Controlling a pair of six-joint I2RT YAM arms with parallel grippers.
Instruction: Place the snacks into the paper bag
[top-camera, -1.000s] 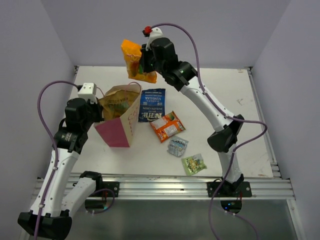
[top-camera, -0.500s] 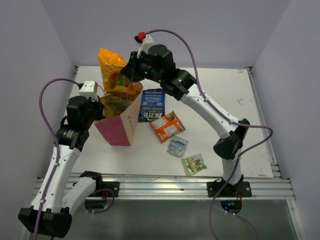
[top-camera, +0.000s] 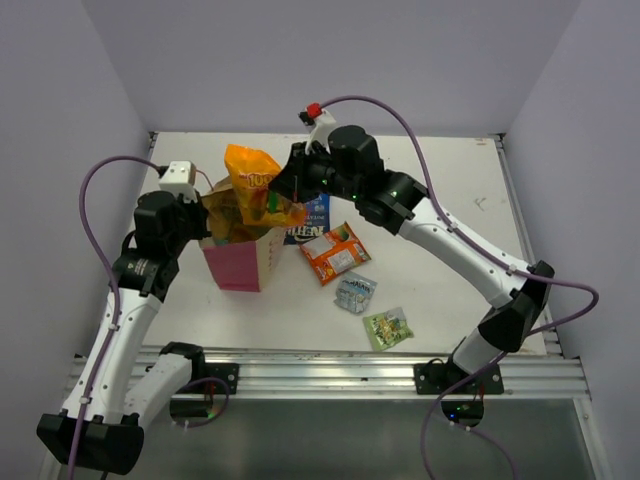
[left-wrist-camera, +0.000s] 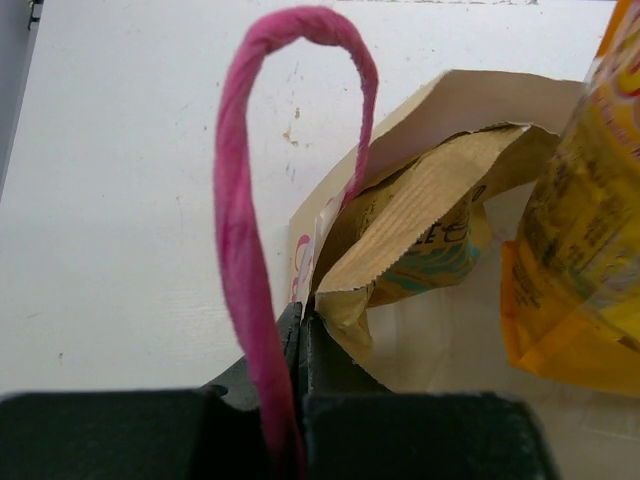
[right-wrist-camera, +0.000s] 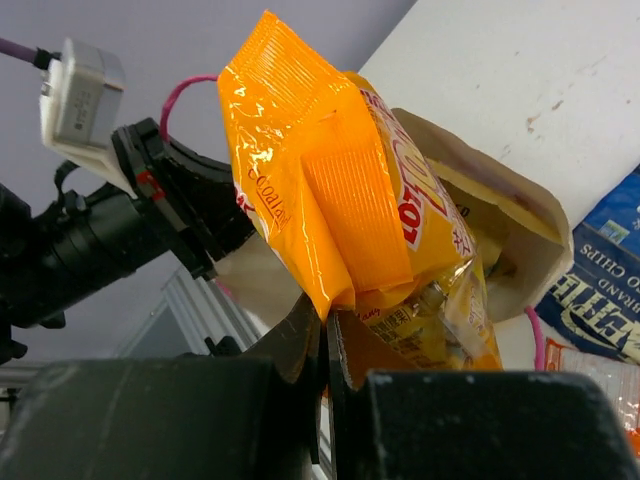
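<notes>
The pink paper bag (top-camera: 238, 268) stands upright at the left with the tan-and-teal chip bag (left-wrist-camera: 420, 225) inside. My left gripper (left-wrist-camera: 300, 325) is shut on the paper bag's rim beside its pink cord handle (left-wrist-camera: 245, 230). My right gripper (right-wrist-camera: 328, 320) is shut on the orange-yellow bag (top-camera: 258, 188) and holds it over the paper bag's open mouth, its lower end at the rim (right-wrist-camera: 500, 210). On the table lie the dark blue chip bag (top-camera: 312, 222), the orange-red pack (top-camera: 335, 252), the small silver-blue packet (top-camera: 355, 292) and the small green packet (top-camera: 387, 328).
The white table (top-camera: 450, 230) is enclosed by lilac walls on three sides. A metal rail (top-camera: 330, 365) runs along the near edge, where both arm bases are bolted. The loose packets lie just right of the paper bag.
My right gripper has carried the orange-yellow bag from the back forward over the paper bag's mouth. The left gripper stays on the bag's rim.
</notes>
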